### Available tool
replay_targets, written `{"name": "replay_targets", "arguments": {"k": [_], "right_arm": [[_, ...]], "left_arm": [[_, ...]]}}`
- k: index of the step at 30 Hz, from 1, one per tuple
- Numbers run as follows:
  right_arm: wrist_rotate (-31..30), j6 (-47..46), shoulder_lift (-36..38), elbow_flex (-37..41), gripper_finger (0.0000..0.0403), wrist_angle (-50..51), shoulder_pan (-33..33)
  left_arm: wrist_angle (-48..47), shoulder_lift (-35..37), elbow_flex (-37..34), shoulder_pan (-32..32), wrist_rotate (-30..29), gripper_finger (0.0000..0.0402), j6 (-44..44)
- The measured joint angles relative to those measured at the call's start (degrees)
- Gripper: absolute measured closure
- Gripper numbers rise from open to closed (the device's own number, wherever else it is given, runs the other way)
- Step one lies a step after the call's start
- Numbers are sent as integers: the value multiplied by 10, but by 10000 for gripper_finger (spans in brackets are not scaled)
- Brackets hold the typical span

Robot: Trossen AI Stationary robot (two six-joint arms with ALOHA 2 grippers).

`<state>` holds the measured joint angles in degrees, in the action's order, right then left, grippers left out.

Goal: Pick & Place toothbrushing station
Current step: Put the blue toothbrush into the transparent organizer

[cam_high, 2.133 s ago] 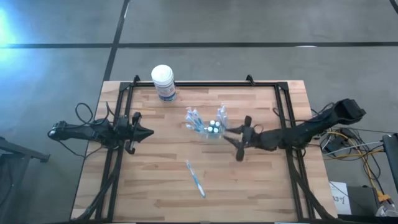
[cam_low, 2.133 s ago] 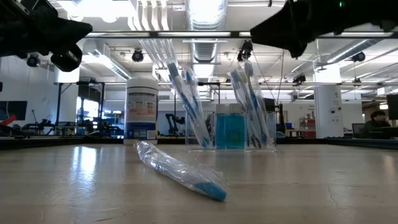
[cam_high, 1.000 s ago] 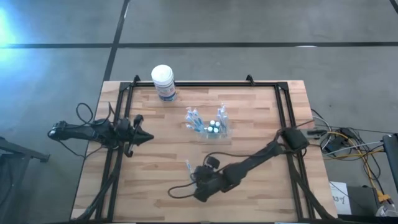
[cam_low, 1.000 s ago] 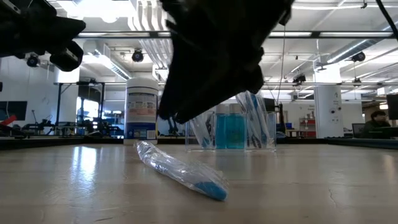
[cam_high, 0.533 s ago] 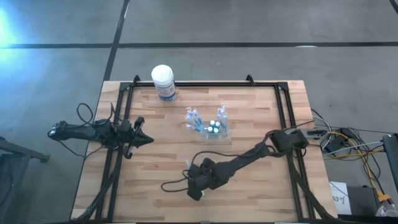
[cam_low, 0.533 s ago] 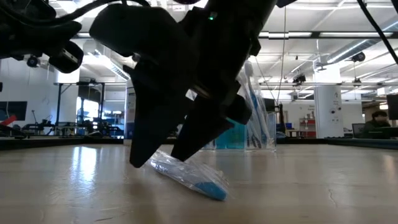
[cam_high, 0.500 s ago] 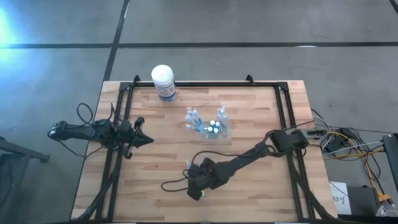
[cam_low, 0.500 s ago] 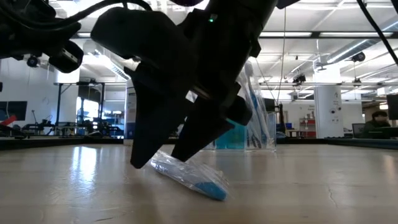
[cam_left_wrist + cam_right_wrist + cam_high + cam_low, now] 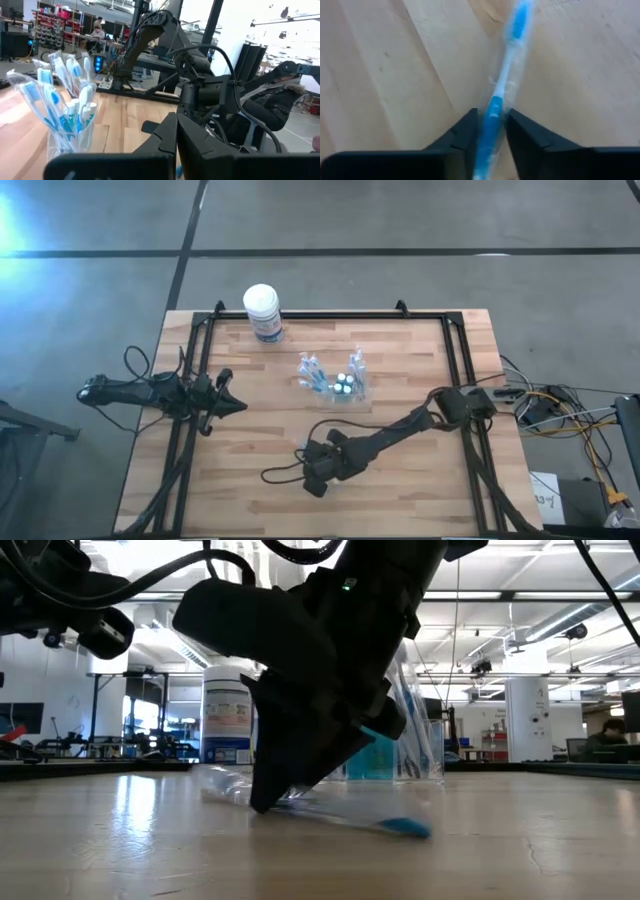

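Overhead, the wooden table (image 9: 250, 490) carries a white-lidded canister (image 9: 263, 311) near its far edge and the clear toothbrush holder (image 9: 337, 381) at about its middle, with blue and white brushes standing in it. The right arm reaches in from the right side, and the right gripper (image 9: 315, 472) is low over the near half of the table, well apart from the holder. The left gripper (image 9: 232, 406) hangs at the left side, pointing inward, with its fingers pressed together and nothing between them. From table height, the right gripper (image 9: 268, 798) comes down to the wood with its tips on a wrapped toothbrush (image 9: 345, 821) that lies flat, its blue end pointing right; the holder (image 9: 420, 762) stands behind the arm, and the canister (image 9: 227, 718) is further left. Through the left wrist camera, the holder (image 9: 65, 135) and its brushes are in front, with the right arm beyond. Through the right wrist camera, the two dark fingers (image 9: 462, 135) are closing on the wrapped toothbrush (image 9: 507, 67), whose blue handle sits between them.
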<state>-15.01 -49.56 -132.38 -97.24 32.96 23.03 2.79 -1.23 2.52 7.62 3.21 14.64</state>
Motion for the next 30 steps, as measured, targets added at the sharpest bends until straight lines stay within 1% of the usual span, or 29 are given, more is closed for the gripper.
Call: {"name": "replay_targets", "arguments": {"k": [4,6,8,15,21,24,27,30], "right_arm": [[1,15,3,0,366,2,0],[1,25,7,1,381,2,1],[-1,37,12,1,383,2,4],[-47,92,51,5,395,21,28],[-119,116,107,7,396,18,60],[-172,131,130,16,396,15,84],[-218,144,168,41,396,-5,110],[-254,141,216,94,396,-28,132]], "left_arm": [[-14,0,0,0,0,388,1],[-19,0,0,0,0,386,6],[-19,0,0,0,0,386,16],[-15,0,0,0,0,387,40],[-10,0,0,0,2,391,57],[-10,0,0,0,20,391,70],[-10,0,0,1,50,392,71],[-5,-3,-3,2,64,392,72]]}}
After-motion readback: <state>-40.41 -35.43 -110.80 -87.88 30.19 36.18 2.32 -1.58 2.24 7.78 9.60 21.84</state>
